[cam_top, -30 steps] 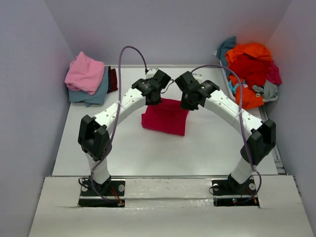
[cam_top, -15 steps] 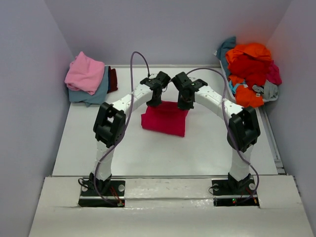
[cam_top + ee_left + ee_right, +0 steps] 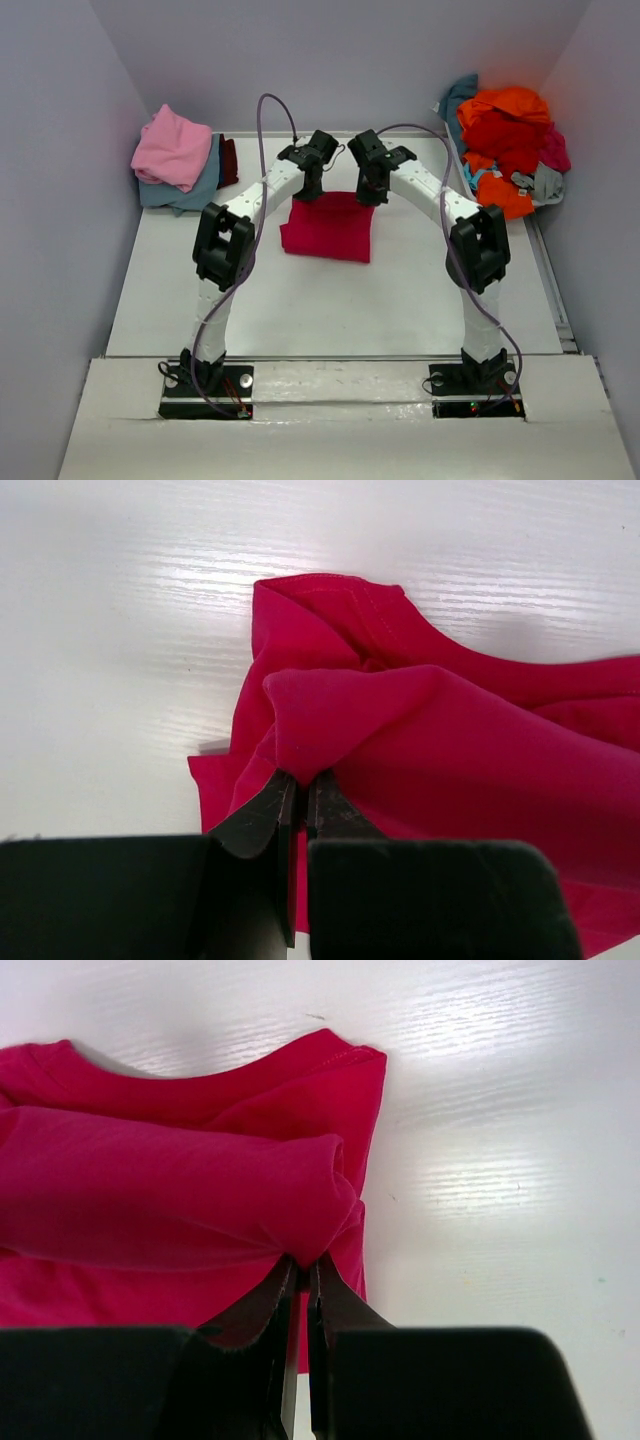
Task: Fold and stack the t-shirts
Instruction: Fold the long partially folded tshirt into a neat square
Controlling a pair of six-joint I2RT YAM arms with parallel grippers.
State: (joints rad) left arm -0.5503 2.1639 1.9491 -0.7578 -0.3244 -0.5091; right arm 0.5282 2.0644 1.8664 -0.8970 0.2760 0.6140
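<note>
A magenta-red t-shirt (image 3: pixel 328 226) lies partly folded at the middle of the white table (image 3: pixel 300 300). My left gripper (image 3: pixel 309 190) is shut on a pinch of its far left edge; the left wrist view shows the cloth (image 3: pixel 430 730) bunched at the closed tips (image 3: pixel 301 776). At the shirt's far right edge my right gripper (image 3: pixel 370 193) is shut on a fold, and the right wrist view shows that cloth (image 3: pixel 170 1190) held in its tips (image 3: pixel 303 1260). Folded tees, pink (image 3: pixel 172 146) over dusty blue (image 3: pixel 195 190), sit stacked at the far left.
A loose heap of orange, red, teal and grey shirts (image 3: pixel 505 140) fills the far right corner. A maroon cloth (image 3: pixel 229 162) peeks out at the right side of the left stack. Grey walls close in the table on three sides.
Both arms have stretched toward the far side, carrying the shirt's held edge away from the bases. The shirt has shifted slightly left and lies flatter.
</note>
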